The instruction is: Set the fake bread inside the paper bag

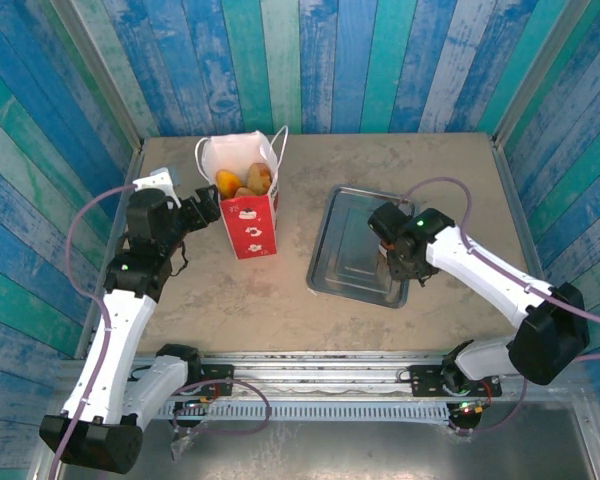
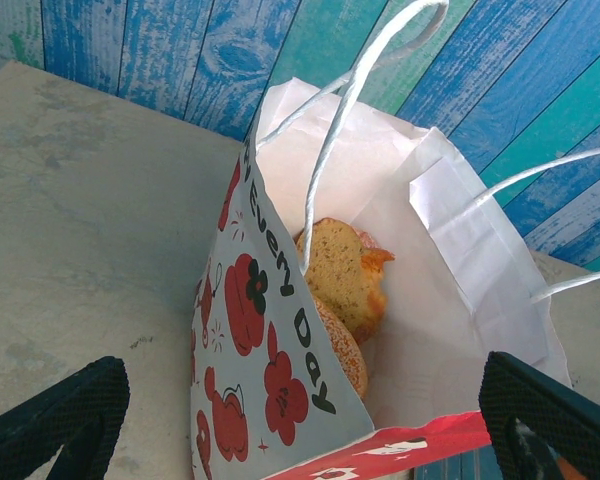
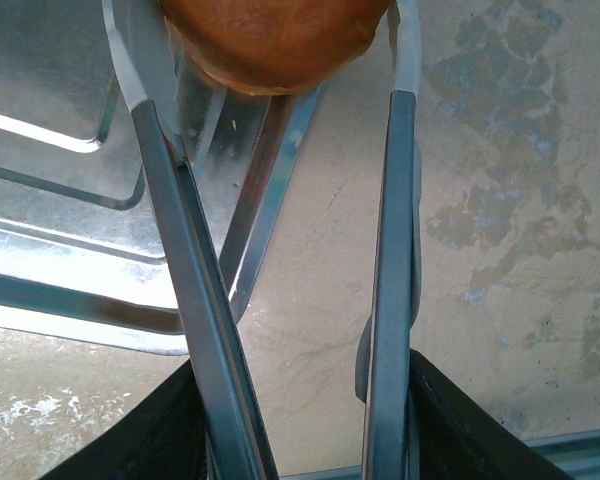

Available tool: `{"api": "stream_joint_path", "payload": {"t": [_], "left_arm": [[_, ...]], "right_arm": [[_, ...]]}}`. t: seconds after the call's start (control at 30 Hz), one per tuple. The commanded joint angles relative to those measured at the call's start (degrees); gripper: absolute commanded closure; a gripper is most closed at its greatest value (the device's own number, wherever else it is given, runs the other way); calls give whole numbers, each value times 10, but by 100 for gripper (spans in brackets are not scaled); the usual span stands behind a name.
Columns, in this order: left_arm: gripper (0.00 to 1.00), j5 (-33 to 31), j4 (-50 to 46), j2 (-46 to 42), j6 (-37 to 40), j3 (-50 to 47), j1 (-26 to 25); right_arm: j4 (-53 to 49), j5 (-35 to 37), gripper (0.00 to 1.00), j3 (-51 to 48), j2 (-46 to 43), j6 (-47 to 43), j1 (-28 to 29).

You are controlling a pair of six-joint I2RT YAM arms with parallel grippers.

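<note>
Overhead view wide; left wrist close, sharing paper bag (image 1: pixel 250 225).

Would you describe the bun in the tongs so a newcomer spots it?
Find the grey metal tray right of the white paper bag. At its right edge, the right gripper's metal tongs pinch a round golden-brown bun; the other breads sit in the bag.

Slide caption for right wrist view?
Right end effector holds metal tongs closed around a golden-brown bun at the edge of the grey tray.

We see the white paper bag with red fruit prints (image 1: pixel 250 225) standing upright and open, golden-brown toy pastries (image 2: pixel 342 275) piled inside. Another glossy brown bun (image 3: pixel 275 40) sits pinched between metal tongs (image 3: pixel 195 300).
</note>
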Motion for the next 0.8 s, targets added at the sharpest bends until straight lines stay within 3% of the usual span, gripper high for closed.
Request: {"api": "stream_joint_path", "payload": {"t": [0.0, 0.57, 0.77], "left_arm": [[6, -10, -2, -5, 1, -1, -2], [6, -40, -10, -13, -13, 1, -1], [6, -8, -13, 7, -36, 12, 16]], "right_arm": [[-2, 9, 53, -1, 6, -5, -4], [-21, 28, 63, 61, -40, -21, -4], [0, 14, 64, 102, -73, -57, -4]]}}
